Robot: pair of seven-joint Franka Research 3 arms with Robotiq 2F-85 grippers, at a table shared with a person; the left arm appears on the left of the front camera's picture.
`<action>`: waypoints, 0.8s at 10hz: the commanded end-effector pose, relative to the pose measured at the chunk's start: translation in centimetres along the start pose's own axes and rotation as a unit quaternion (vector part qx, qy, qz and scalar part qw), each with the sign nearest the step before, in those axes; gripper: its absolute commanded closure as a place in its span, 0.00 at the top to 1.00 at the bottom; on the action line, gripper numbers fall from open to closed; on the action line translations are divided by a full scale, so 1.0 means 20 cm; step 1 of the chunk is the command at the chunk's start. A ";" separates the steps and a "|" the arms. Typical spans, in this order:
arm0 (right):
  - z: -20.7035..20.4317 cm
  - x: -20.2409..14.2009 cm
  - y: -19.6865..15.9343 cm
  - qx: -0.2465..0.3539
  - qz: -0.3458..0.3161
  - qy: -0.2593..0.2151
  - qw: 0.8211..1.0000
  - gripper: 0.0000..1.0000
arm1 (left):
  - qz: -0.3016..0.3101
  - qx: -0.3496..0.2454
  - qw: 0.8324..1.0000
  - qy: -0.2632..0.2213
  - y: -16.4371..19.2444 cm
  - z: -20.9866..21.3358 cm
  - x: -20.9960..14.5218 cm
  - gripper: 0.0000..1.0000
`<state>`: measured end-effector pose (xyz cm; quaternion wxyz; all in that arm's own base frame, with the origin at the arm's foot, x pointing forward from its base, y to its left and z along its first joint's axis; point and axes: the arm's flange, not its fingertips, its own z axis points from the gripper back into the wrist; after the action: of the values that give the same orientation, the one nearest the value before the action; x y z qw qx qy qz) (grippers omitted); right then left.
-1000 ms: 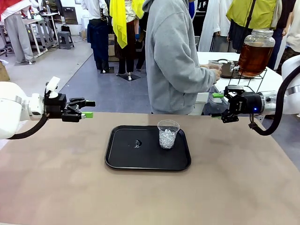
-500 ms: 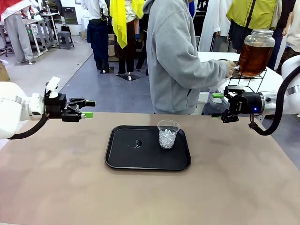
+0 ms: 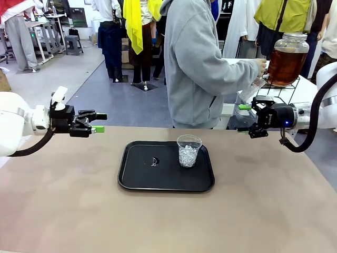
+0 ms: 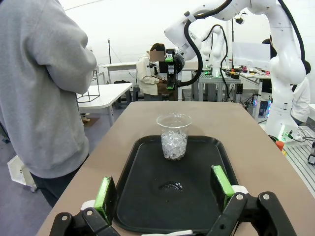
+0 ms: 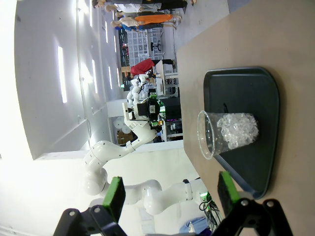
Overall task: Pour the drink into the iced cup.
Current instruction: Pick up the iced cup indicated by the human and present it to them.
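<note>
Over the far left corner of the matte tan tabletop point(image 3: 79, 211) the left gripper point(image 3: 100, 122) hovers, fingers spread, a clear plastic cup of ice point(image 3: 189, 150) stands near the far right corner of the black rectangular tray point(image 3: 137, 174), the right gripper point(image 3: 243, 118) hangs equally spread over the far right corner, and the amber-brown drink point(image 3: 286, 66) fills a glass jar on a white side table behind.

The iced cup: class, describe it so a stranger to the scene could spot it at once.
Find the brown table, then the black tray at its middle. On the tray's right half stands a clear plastic cup, the one thing upright there, ice in its lower part.
</note>
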<state>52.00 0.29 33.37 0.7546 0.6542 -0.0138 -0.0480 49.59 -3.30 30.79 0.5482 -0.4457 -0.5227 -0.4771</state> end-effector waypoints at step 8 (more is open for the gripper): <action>0.00 0.00 0.01 0.001 0.001 -0.001 1.000 1.00 | -0.001 0.004 1.000 -0.003 0.00 -0.01 0.01 1.00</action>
<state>52.00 0.29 33.37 0.7546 0.6542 -0.0138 -0.0480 49.59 -3.30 30.79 0.5482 -0.4457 -0.5227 -0.4771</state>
